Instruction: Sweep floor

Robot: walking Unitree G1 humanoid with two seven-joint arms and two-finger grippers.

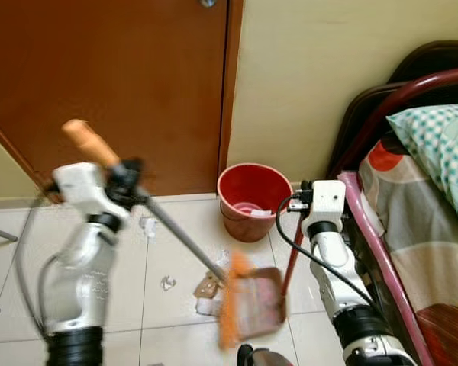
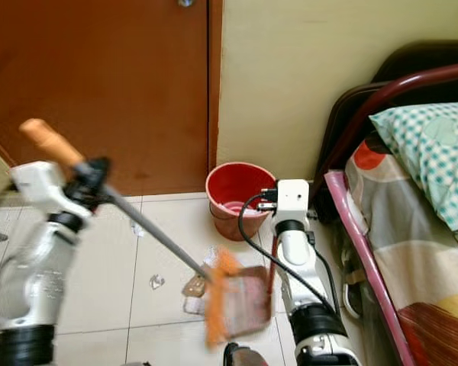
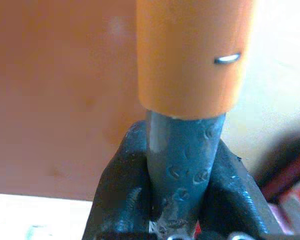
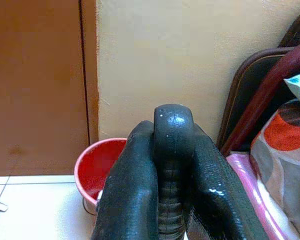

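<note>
My left gripper (image 1: pixel 128 185) is shut on the grey shaft of a broom (image 1: pixel 182 239), just below its orange grip (image 3: pixel 190 55). The shaft slants down to the right, where the blurred orange bristles (image 1: pixel 231 305) touch the tiled floor. They sit against the mouth of a reddish-brown dustpan (image 1: pixel 261 300). The dustpan's red handle (image 1: pixel 292 259) rises to my right gripper (image 1: pixel 301 200), which is shut on its black top end (image 4: pixel 173 125). Paper scraps (image 1: pixel 208 288) lie just left of the bristles. Two more bits (image 1: pixel 168 283) (image 1: pixel 147 225) lie further left on the tiles.
A red bucket (image 1: pixel 249 200) stands against the cream wall beside a brown door (image 1: pixel 122 84). A bed (image 1: pixel 424 229) with a pink frame rail (image 1: pixel 382 259) and dark headboard runs along the right, close to my right arm. Open tiles lie to the left.
</note>
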